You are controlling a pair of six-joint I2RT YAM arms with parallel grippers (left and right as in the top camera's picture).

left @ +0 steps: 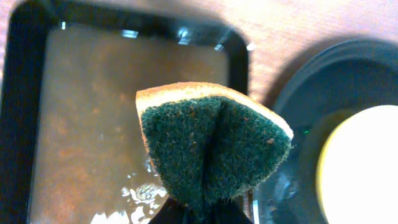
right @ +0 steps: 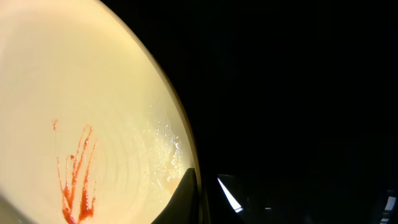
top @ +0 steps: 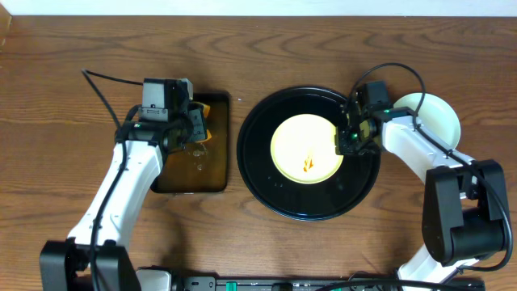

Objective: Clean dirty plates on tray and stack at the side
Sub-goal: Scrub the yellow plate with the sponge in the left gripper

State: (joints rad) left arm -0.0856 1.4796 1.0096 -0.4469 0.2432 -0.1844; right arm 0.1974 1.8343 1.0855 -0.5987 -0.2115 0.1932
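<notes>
Looking down from overhead, you had the left gripper (top: 192,129) above the rectangular black tray (top: 230,145), its jaws clamped on a sponge (left: 214,149). The left wrist view showed that sponge pinched so that it folded down the middle, with the dark green scouring face toward the camera and an orange-yellow layer along its upper edge. Under it lay brownish liquid (left: 93,124), which covered the floor of that rectangular tray.

You had the right gripper (top: 349,139) at the right-hand rim of the pale yellow plate (top: 295,141), its jaws closed. In the right wrist view 1 dark finger (right: 186,193) lay against the plate's edge, but I could not tell whether the rim was actually pinched between the jaws.

The yellow plate sat near the middle of the round black tray (top: 258,162), and the tray's glossy floor showed all around it. An orange-red smear (right: 78,180) of thin streaks marked the plate's surface, and wet specks glistened beside it near the rim.

A pale white plate (top: 436,117) rested on the wooden table (top: 65,65) just to the right of the round tray, partly hidden by your right arm. Only these 2 plates were in view.
</notes>
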